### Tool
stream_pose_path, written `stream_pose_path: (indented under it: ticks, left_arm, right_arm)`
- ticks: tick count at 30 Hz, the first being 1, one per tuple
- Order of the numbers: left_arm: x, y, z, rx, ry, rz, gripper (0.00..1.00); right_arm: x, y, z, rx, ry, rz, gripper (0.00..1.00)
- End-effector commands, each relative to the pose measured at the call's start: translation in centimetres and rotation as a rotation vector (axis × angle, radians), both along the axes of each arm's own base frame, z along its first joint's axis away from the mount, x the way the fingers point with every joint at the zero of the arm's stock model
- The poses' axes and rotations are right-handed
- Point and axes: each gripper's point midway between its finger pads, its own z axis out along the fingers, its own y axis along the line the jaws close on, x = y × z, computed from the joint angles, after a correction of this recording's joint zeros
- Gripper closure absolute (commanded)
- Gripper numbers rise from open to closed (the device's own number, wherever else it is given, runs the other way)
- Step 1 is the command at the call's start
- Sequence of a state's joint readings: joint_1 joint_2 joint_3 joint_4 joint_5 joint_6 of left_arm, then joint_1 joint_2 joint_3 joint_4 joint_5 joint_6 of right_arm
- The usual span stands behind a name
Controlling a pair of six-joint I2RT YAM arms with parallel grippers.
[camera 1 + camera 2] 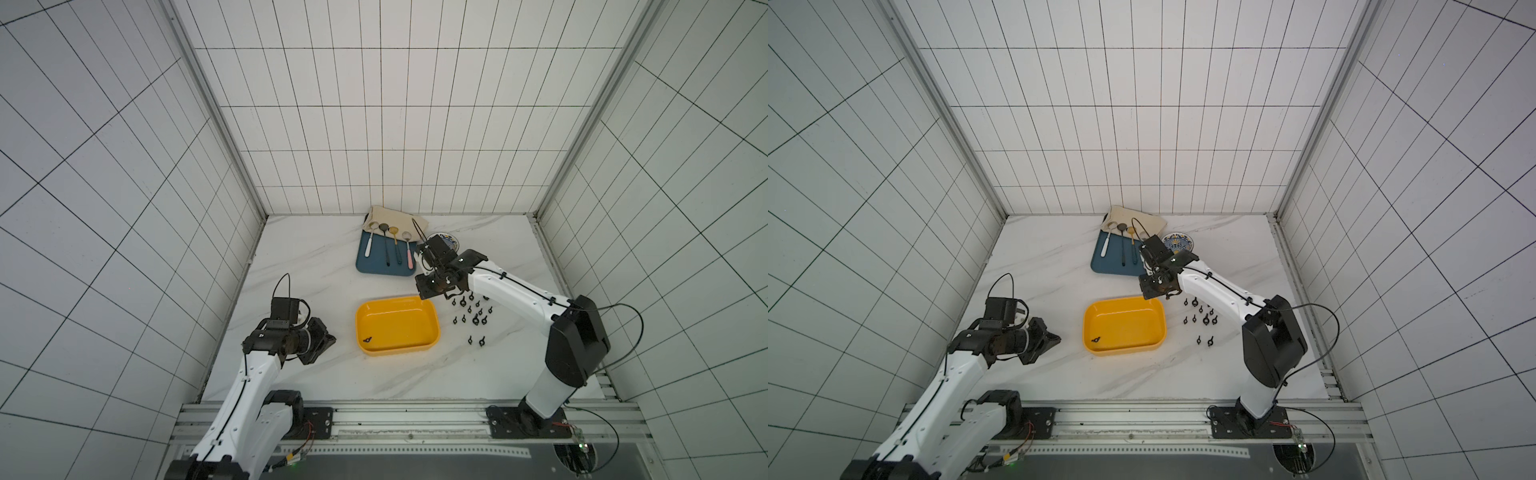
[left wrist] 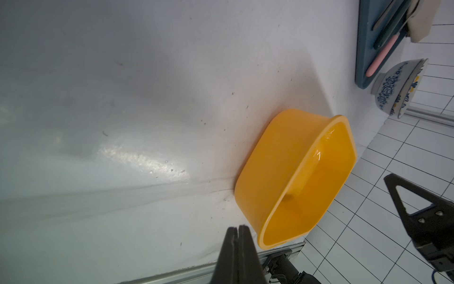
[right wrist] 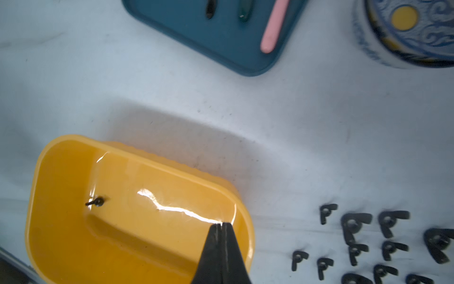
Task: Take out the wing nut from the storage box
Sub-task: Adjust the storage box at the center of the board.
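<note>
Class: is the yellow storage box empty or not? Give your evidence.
Not empty. One black wing nut lies on the storage box floor; the other wing nuts lie outside, on the table.

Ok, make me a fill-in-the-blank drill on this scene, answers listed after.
1. Inside the yellow storage box lies exactly ___ wing nut.
2. The other wing nuts lie outside the box, on its side nearer the ___ arm.
3. The right gripper hangs near the box's rim with its jaws ___.
4. The pink-handled spoon lies on the ___ tray.
Missing words: one; right; shut; blue.
</note>
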State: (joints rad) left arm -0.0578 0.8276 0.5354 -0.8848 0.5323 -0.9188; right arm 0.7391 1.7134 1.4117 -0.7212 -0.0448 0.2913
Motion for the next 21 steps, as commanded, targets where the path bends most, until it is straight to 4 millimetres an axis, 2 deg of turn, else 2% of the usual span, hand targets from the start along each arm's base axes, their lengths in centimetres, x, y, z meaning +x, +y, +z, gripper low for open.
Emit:
stream_pose_path:
  ticks: [1, 5, 11, 16, 21]
  left_arm:
    - [-2.3, -0.2, -1.9, 0.045, 0.102, -0.003, 1.0]
    - [-3.6, -2.4, -3.6, 0.02, 0.138, -0.038, 1.0]
    - [-2.6, -6.0, -5.0, -0.049, 0.126, -0.066, 1.0]
    - [-0.9, -7.7, -5.4, -0.053, 0.096, -0.052, 1.0]
    - [-1.0, -8.4, -6.7, -0.04, 0.128, -0.041, 1.0]
  right_arm:
    - [1.6, -0.7, -0.3, -0.015, 0.023, -0.022, 1.0]
    - [3.0, 0.0, -1.5, -0.031, 0.035, -0.01, 1.0]
    - [4.6, 0.1, -4.3, -0.029, 0.093, -0.025, 1.0]
    - [3.9, 0.3, -5.5, -0.019, 0.142, -0.012, 1.0]
    - [3.5, 0.4, -5.7, 0.002, 0.143, -0.002, 1.0]
